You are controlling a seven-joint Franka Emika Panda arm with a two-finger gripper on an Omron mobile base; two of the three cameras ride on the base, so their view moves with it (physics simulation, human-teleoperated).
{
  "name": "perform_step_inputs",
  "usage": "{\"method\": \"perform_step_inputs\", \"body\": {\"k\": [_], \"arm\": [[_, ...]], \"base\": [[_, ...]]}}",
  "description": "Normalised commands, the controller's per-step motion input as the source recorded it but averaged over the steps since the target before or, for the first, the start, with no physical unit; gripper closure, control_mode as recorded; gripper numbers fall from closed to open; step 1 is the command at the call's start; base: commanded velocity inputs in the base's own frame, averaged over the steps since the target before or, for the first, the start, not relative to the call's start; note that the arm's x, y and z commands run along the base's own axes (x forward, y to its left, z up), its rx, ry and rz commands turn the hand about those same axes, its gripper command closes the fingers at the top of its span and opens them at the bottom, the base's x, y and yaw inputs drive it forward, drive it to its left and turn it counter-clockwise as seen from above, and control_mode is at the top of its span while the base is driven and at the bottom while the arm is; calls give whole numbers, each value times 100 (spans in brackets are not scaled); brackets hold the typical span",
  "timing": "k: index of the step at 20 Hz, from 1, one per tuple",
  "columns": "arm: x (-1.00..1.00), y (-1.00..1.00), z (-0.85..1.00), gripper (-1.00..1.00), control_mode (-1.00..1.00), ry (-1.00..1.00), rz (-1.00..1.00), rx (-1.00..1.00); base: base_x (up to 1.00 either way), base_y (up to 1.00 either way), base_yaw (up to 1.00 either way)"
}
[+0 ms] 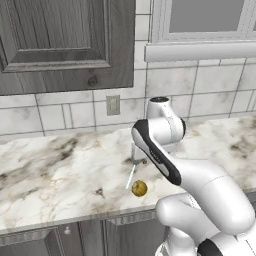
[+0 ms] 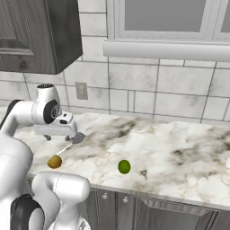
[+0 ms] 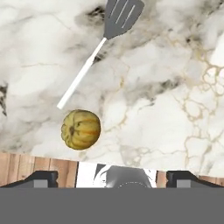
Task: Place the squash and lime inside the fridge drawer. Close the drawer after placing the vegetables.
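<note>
One marble counter [image 1: 60, 165] ran the width of the scene, backed by a tiled wall [image 2: 148, 85] carrying an outlet [image 1: 113, 105], with a dark wood wall cabinet [image 1: 60, 40] above. The gripper [image 3: 111, 175] hung over the counter near its front edge, its two fingertips [image 3: 43, 178] standing well apart at the bottom corners of the hand view, with nothing between them and touching nothing. A spatula [image 3: 98, 48] lay flat on the marble, its white handle ending just beside the squash [image 3: 81, 129], though contact between them could not be judged. That squash rested near the counter's front edge, and the lime [image 2: 124, 166] sat well apart from it, further along the same edge. In the left base view the arm hid most of the spatula's head, and the finger gap could be made out in the right base view
</note>
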Motion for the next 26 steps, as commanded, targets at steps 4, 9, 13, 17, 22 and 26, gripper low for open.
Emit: {"method": "perform_step_inputs", "body": {"k": [4,9,13,17,22,26], "arm": [[0,5,-70,-100,-100,8,6,0],[-8,11,-63,-100,-100,0,5,0],[-27,24,-47,-100,-100,-8,0,0],[-5,23,-19,-100,-100,-1,0,0],[3,17,-6,-100,-100,2,0,0],[1,7,-3,-100,-100,1,0,0]], "base": [[0,0,0],[0,0,0],[0,0,0],[0,0,0],[0,0,0],[0,0,0]]}}
